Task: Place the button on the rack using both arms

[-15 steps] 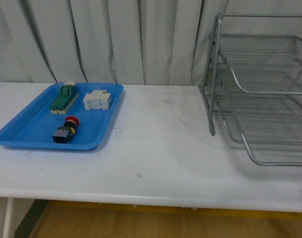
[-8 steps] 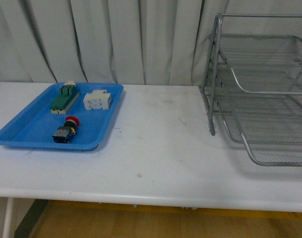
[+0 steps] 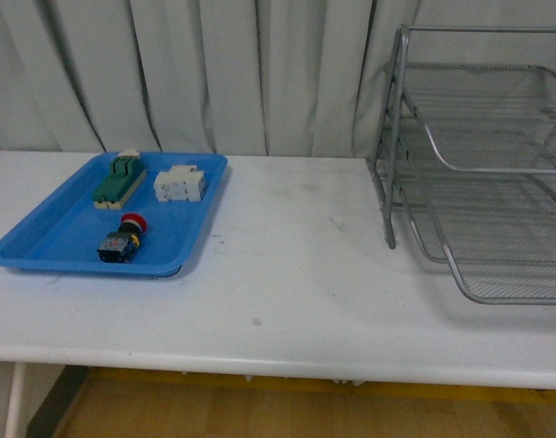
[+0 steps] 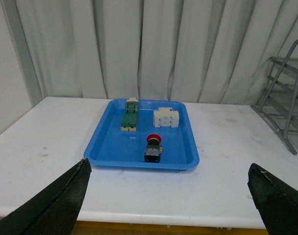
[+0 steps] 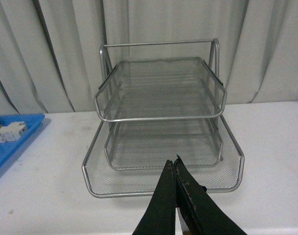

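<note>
White table (image 3: 296, 292), pale curtains (image 3: 214, 73) behind, holds rack (image 3: 497, 214).

Left gripper (image 4: 168, 166) spread wide (right gripper (image 5: 174, 164) closed).

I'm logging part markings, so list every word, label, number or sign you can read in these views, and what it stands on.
None can be read in any view.
On the button, any marking is too small and blurred to read.
On the green-topped switch block and the white terminal block, nothing is legible either.
The blue tray and the rack show no print.
</note>
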Robot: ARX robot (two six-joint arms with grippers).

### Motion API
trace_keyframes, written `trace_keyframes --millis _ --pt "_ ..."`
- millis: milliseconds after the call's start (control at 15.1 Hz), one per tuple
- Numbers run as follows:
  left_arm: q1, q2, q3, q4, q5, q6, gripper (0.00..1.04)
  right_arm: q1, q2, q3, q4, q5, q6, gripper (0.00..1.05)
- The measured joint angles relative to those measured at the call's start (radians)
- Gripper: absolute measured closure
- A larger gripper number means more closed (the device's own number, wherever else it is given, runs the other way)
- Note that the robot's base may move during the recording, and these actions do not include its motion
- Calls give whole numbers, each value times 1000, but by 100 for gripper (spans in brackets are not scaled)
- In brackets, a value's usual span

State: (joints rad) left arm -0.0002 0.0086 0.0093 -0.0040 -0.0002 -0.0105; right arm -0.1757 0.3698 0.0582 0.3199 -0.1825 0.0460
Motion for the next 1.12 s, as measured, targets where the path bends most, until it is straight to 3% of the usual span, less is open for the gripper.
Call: trace_keyframes --millis 132,264,331,595,661,727,1124 --pt "0 0 0 0 0 0 7 43 -48 -19 -45 48 -26 103" --pt "0 0 0 0 0 0 7 166 -107 -47 -56 165 -38 103" --pt "0 0 0 1 0 0 7 181 -122 -47 -73 171 -40 103" --pt "0 0 0 0 0 0 7 175 -192 -47 -143 181 -40 103" --pt "0 0 0 0 0 0 7 175 -225 -46 -187 181 -40 103" --pt "0 0 0 0 0 0 7 175 -334 -47 -329 182 -40 103" --pt "0 0 0 0 0 0 7 175 -366 -47 -323 183 -40 103"
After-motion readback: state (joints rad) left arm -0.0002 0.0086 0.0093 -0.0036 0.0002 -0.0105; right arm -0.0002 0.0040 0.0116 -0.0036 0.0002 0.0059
